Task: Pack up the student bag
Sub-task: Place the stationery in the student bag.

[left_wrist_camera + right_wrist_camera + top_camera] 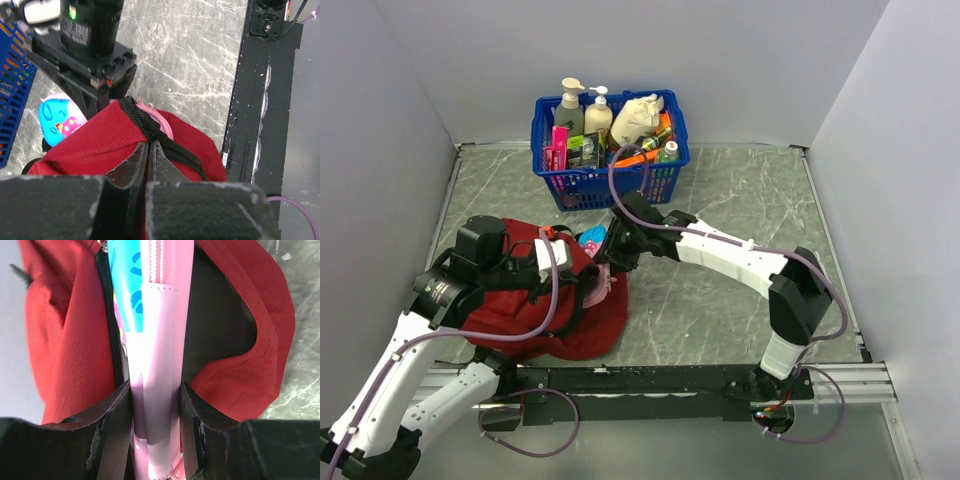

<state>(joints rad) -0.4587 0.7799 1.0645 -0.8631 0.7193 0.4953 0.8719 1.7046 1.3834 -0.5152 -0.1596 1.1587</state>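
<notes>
Red fabric of the student bag [595,325] is pinched at its black zipper edge by the left gripper [149,149], with the jaws fully closed on it and holding the mouth up. The right gripper [155,410] clamps a pink and blue pouch [159,340], whose front end, just ahead of the jaws, sits between the bag's lips. If the trim slips from the left jaws, the mouth may collapse and block the pouch. The bag's long axis seems to run across the table, mouth facing the right jaws.

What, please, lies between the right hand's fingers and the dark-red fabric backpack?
A flat pink-and-blue zipped pouch, held by the right hand, poking into the backpack; right wrist view.
</notes>
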